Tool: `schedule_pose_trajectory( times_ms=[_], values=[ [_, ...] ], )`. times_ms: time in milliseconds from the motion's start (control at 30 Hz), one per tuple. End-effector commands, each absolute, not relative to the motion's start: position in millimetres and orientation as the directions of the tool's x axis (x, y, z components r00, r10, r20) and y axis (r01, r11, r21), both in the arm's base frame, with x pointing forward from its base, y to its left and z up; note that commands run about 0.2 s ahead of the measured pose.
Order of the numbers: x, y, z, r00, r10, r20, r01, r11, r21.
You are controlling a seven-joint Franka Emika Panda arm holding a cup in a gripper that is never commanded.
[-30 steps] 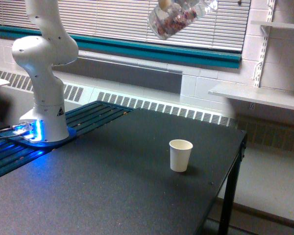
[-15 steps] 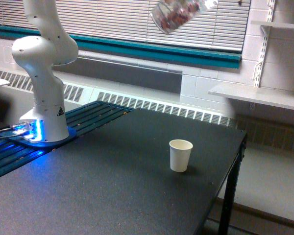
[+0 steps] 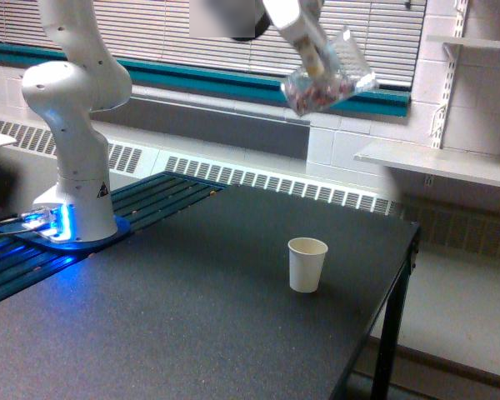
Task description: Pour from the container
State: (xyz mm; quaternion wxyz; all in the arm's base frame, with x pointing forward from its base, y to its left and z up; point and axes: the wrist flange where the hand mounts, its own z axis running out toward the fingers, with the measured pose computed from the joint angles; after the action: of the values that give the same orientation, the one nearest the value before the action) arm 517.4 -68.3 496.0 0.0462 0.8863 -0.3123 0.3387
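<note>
The step in hand looks like the approach to the pour: the container (image 3: 327,77) is carried high in the air, well above the counter (image 3: 192,317), and nothing is leaving it yet. It hangs above the paper cup (image 3: 307,264), roughly over it and perhaps a little toward the exterior view's right, with a wide gap of empty air between them. The container is tilted, and a heap of small reddish and pale pieces sits in its lower part.

The next move, as I judge it, calls for bringing the mouth down closer over the cup and lining it up before tipping further; from this height loose pieces would likely scatter across the counter.

The gripper (image 3: 315,57) comes in from the upper left of the exterior view, and the container sits at its tip, held against the window blinds (image 3: 150,33). The jaws appear closed on the container's side or handle, though blur and the clear wall make the exact contact hard to read.

The cup stands upright, alone, near the counter's far right edge.
</note>
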Motion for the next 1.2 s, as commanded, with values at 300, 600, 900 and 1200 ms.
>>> schedule_pose_trajectory(
  times_ms=[300,600,900,1200],
  values=[
    [481.3,-37.4,433.3,0.596,-0.525,0.608,-0.593,-0.798,-0.109],
    [461.1,-19.3,378.2,0.655,-0.501,0.566,-0.573,-0.817,-0.06],
    [453.0,-7.1,335.9,0.697,-0.486,0.527,-0.563,-0.826,-0.016],
    [451.6,11.6,308.9,0.738,-0.445,0.507,-0.531,-0.847,0.031]
  ],
)
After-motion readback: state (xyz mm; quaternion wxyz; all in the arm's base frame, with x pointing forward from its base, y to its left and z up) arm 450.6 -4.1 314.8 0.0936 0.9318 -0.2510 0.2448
